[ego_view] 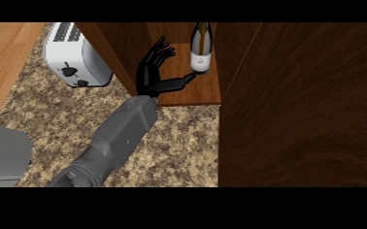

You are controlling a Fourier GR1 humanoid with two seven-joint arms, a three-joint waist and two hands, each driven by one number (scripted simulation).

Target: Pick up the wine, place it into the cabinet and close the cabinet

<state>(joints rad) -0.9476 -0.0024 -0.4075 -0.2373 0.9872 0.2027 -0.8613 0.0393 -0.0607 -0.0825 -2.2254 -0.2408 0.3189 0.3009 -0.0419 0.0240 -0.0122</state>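
Note:
The wine bottle [201, 48] is inside the open wooden cabinet [193, 94], on its shelf board, with its pale end down and its dark neck pointing up. My left hand [153, 73] is inside the cabinet just left of the bottle. The fingers are straight and spread, and the thumb reaches right to touch the bottle's lower end. The hand is open and holds nothing. The cabinet door [294, 102] stands swung open at the right and fills that side of the view. My right hand does not show.
A white toaster [72, 58] stands on the speckled counter [179, 145] left of the cabinet's side wall. A grey rounded shape [13, 155] sits at the left edge. Pale wood [14, 43] lies beyond the counter at the upper left.

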